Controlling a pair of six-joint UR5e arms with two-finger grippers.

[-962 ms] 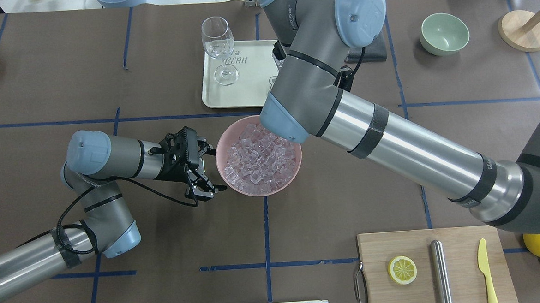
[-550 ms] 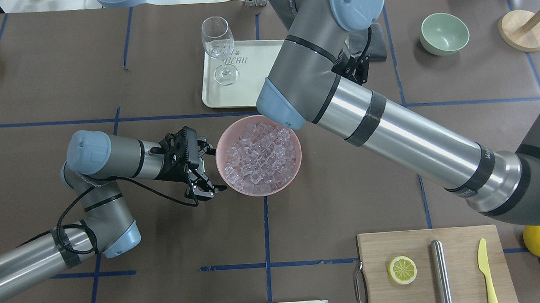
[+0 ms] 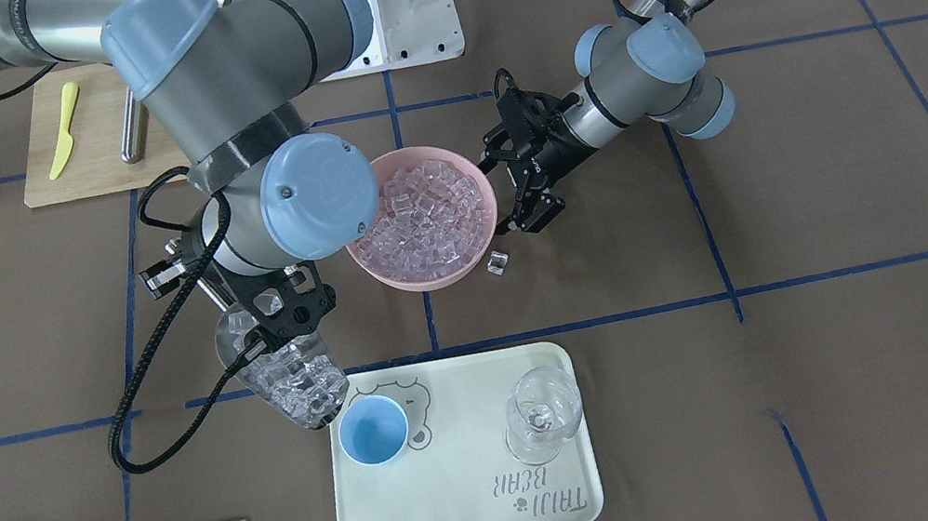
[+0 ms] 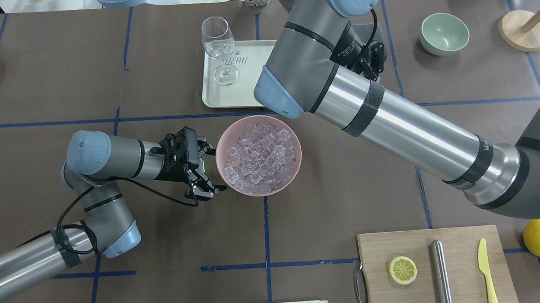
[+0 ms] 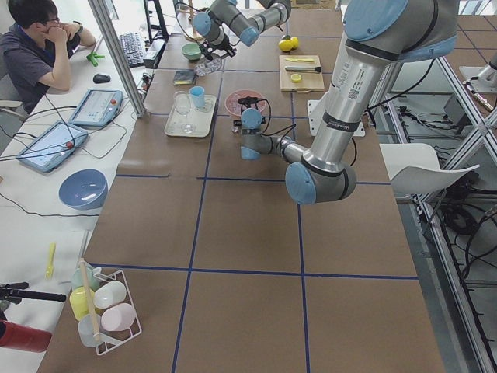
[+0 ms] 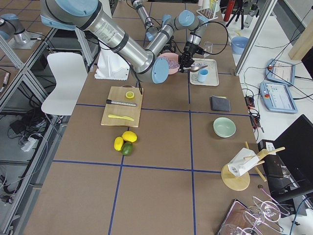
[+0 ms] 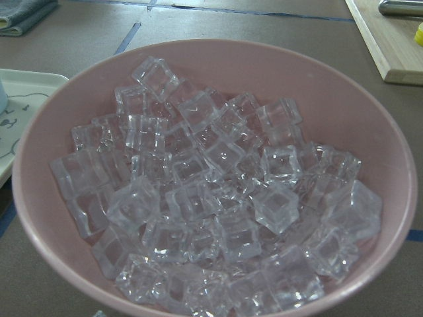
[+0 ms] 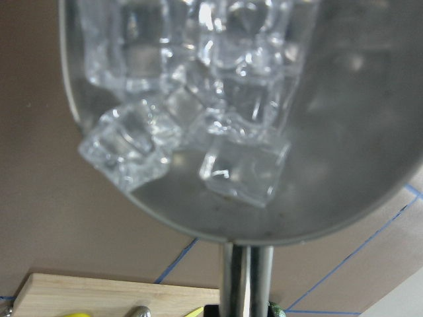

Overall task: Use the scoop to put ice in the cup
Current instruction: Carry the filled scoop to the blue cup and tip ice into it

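Right end effector [image 3: 277, 315] clamped tight; left end effector [image 4: 212, 169] spread wide.

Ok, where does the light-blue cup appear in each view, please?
Front-facing: the cup is at lower centre, in a corner of the cream tray, beside the scoop.
Overhead: hidden behind the right arm; only the tray shows.
Exterior left: upper centre, on the tray.
Exterior right: upper centre, on the tray.
Left wrist: not clearly in it.
Right wrist: not in it.
Shared landmark: the tray.

Silver-grey arms [image 4: 407, 130] (pale-blue joint caps [image 4: 87, 149])
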